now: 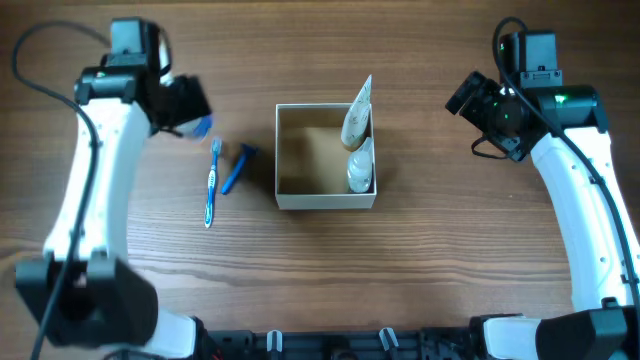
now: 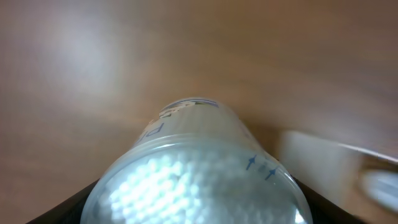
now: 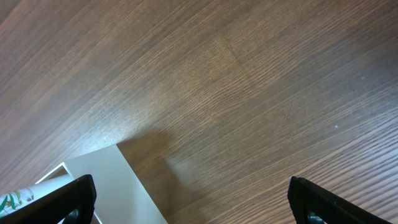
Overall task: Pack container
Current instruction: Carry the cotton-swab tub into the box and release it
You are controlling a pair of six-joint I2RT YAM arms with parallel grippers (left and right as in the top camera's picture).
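Two tubes [image 1: 357, 140] lean against the right wall inside the container [image 1: 310, 158], mid-table. Your left gripper [image 1: 190, 108] pinches a white bottle with a blue end, well left of it. Toothbrush [image 1: 212, 183] and blue razor [image 1: 237, 168] lie between. Your right gripper [image 3: 193, 202] is spread wide over the table [image 3: 249, 93].

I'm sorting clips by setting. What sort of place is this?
Probably a robotics lab workbench, not a bathroom: a left arm and right arm standing at a wood-grain table, with a toothbrush and razor laid out beside an open container.
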